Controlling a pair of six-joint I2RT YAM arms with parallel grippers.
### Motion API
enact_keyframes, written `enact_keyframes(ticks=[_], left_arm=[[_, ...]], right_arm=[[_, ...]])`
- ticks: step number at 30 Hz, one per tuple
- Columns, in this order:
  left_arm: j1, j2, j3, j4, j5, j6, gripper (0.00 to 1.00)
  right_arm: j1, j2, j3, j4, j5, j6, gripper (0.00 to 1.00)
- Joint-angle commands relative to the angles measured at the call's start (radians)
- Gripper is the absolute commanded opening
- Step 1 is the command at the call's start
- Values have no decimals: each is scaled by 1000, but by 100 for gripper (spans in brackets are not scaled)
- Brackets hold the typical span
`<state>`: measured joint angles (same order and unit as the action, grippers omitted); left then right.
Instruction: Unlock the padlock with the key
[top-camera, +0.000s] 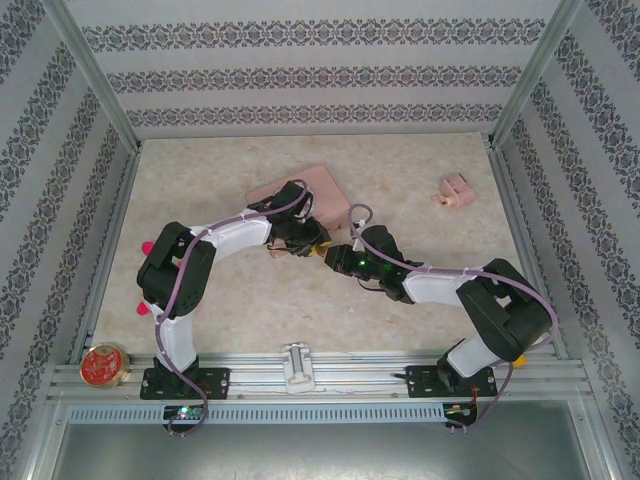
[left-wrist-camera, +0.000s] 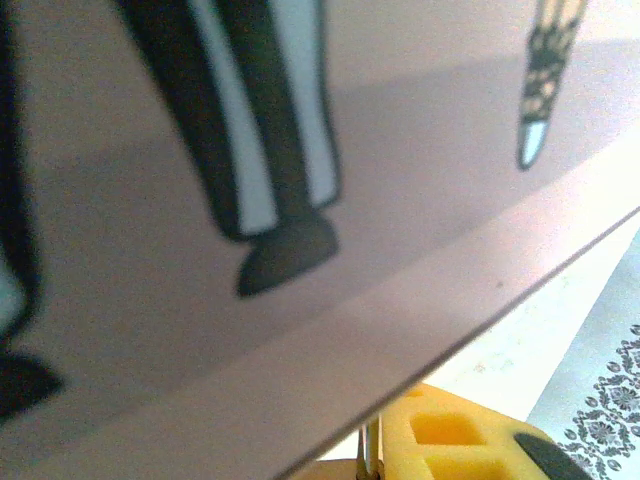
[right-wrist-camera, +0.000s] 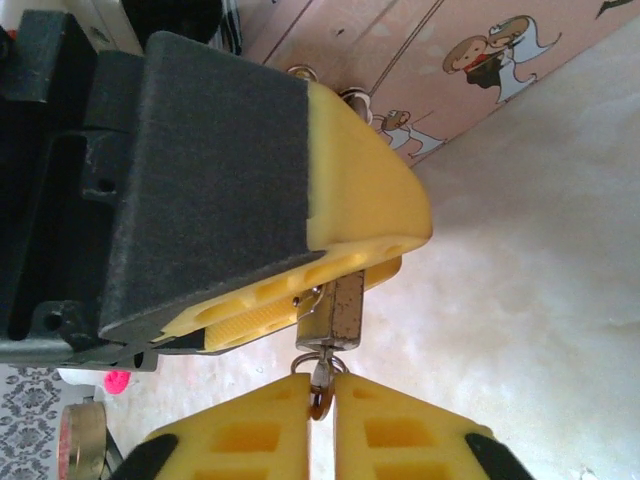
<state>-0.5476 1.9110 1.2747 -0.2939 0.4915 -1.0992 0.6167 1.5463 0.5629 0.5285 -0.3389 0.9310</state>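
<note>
The small brass padlock (right-wrist-camera: 337, 310) hangs clamped between the yellow fingers of my left gripper (right-wrist-camera: 372, 268), keyhole end facing down in the right wrist view. The thin key (right-wrist-camera: 321, 374) is stuck into that end, a small wire ring around it. My right gripper (right-wrist-camera: 320, 398) is shut on the key's head just below the lock. From the top camera, the left gripper (top-camera: 303, 240) and right gripper (top-camera: 338, 258) meet tip to tip, with the padlock (top-camera: 322, 252) between them. In the left wrist view a thin silvery rod (left-wrist-camera: 370, 452) stands beside a yellow finger (left-wrist-camera: 450, 440).
The pink rectangular tin (top-camera: 318, 190) with cartoon figures lies right behind the grippers, and it looms close in the left wrist view (left-wrist-camera: 300, 200). A small pink lump (top-camera: 458, 190) sits at the back right. A red round disc (top-camera: 103, 365) rests on the front rail at the left.
</note>
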Motion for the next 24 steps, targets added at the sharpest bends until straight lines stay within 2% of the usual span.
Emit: enact_keyframes(ticks=[1, 7, 13, 18, 21, 24], left_arm=[[1, -4, -30, 15, 67, -76, 31], [1, -29, -57, 61, 58, -76, 44], [1, -94, -122, 132, 2, -76, 64], [2, -161, -251, 312, -78, -129, 64], [2, -172, -325, 465, -96, -180, 64], [2, -161, -347, 544, -103, -187, 63]], right_arm=[[-15, 40, 7, 119, -21, 40, 8], [-25, 72, -3, 199, -26, 74, 0], [-37, 92, -11, 253, -29, 99, 0], [-46, 101, -15, 284, -35, 115, 0], [-49, 104, -15, 292, -38, 119, 0], [-51, 109, -11, 300, -44, 121, 0]])
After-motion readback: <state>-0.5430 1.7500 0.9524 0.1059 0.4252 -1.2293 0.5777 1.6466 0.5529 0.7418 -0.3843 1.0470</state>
